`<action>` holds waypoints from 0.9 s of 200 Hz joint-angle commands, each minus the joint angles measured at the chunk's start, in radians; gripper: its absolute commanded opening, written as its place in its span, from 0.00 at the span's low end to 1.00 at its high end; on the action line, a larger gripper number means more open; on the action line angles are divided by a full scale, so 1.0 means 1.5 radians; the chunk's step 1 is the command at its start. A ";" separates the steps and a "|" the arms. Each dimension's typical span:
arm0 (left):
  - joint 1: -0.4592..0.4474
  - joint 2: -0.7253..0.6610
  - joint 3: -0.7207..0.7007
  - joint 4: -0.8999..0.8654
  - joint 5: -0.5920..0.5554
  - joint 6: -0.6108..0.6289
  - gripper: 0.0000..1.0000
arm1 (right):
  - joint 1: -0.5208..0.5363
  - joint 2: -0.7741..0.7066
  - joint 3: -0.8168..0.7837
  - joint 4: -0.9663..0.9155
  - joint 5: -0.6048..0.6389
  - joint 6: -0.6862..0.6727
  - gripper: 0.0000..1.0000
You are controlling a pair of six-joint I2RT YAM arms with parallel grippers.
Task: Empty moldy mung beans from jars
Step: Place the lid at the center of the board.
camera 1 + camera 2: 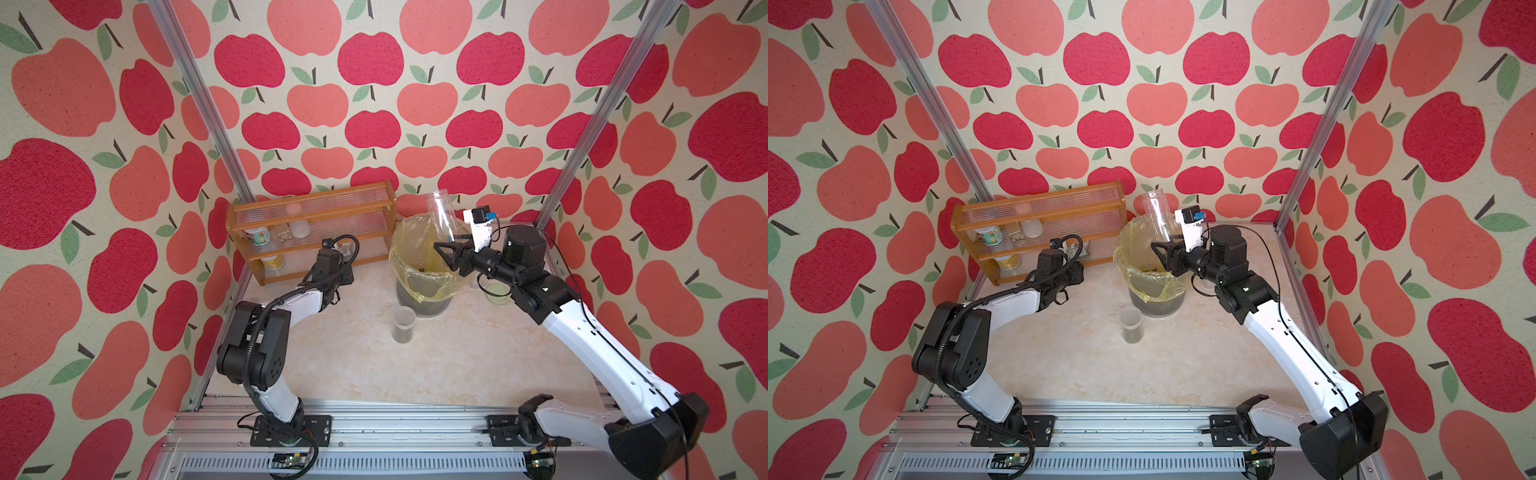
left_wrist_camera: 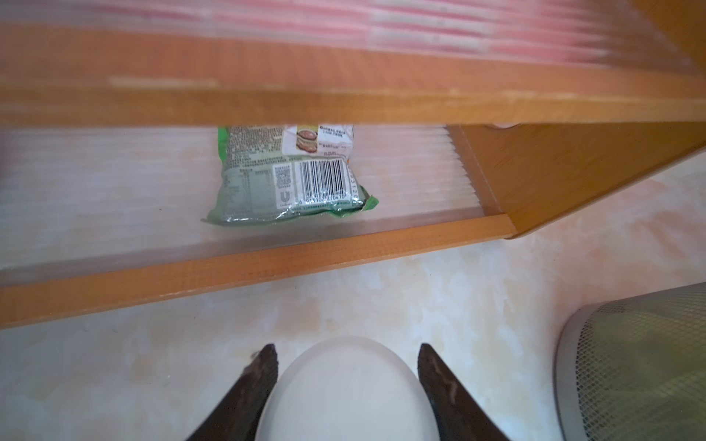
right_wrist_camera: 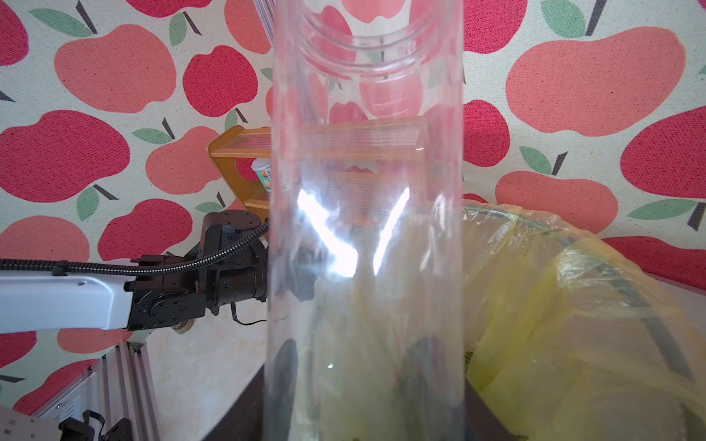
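My right gripper [image 1: 451,259] [image 3: 363,382] is shut on the base of the tall clear jar [image 1: 442,216] [image 1: 1158,214] [image 3: 366,191]. The jar stands almost upright, mouth up, above the bin, and looks empty. My left gripper [image 2: 347,349] is part open around a round white lid [image 2: 347,393], low in front of the shelf. In both top views a shorter jar [image 1: 404,324] [image 1: 1131,326] stands on the table with mung beans [image 1: 402,336] [image 1: 1131,336] at its bottom. A wider jar with a pale green lid [image 1: 497,292] is partly hidden behind my right arm.
A wire-mesh bin lined with a yellow bag [image 1: 399,249] [image 1: 1125,253] [image 2: 630,362] [image 3: 573,305] stands between the arms. The wooden shelf [image 1: 311,208] [image 2: 267,267] at the back left holds printed cans [image 1: 258,237], a small white jar [image 1: 300,228] and a green packet [image 2: 290,183].
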 commanded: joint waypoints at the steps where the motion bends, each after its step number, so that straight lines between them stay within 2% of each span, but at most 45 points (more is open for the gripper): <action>1: 0.001 0.018 -0.006 0.047 -0.006 0.000 0.61 | -0.005 0.001 -0.009 0.002 -0.017 0.017 0.37; 33: 0.001 0.032 -0.007 0.049 -0.010 -0.006 0.71 | -0.007 0.007 -0.023 0.004 -0.012 0.025 0.39; 44: 0.001 0.034 -0.003 0.044 -0.006 -0.001 0.81 | -0.009 0.009 -0.024 0.003 -0.010 0.030 0.39; 60: 0.001 0.032 0.000 0.046 0.008 0.006 0.88 | -0.011 0.013 -0.025 0.002 -0.009 0.034 0.39; 90: -0.004 0.002 0.002 0.033 0.008 0.012 0.89 | -0.012 0.028 -0.014 0.006 -0.018 0.044 0.39; 123: -0.036 -0.130 0.001 -0.006 -0.003 0.023 0.89 | -0.013 0.055 0.021 -0.009 -0.034 0.047 0.39; 147: -0.080 -0.231 0.037 -0.059 -0.005 0.063 0.90 | -0.013 0.069 0.040 -0.013 -0.042 0.044 0.39; 163: -0.099 -0.272 0.077 -0.095 0.034 0.075 0.91 | -0.014 0.071 0.040 -0.005 -0.042 0.048 0.39; 180: -0.104 -0.288 0.119 -0.118 0.116 0.065 0.94 | -0.013 0.075 0.042 0.003 -0.047 0.050 0.39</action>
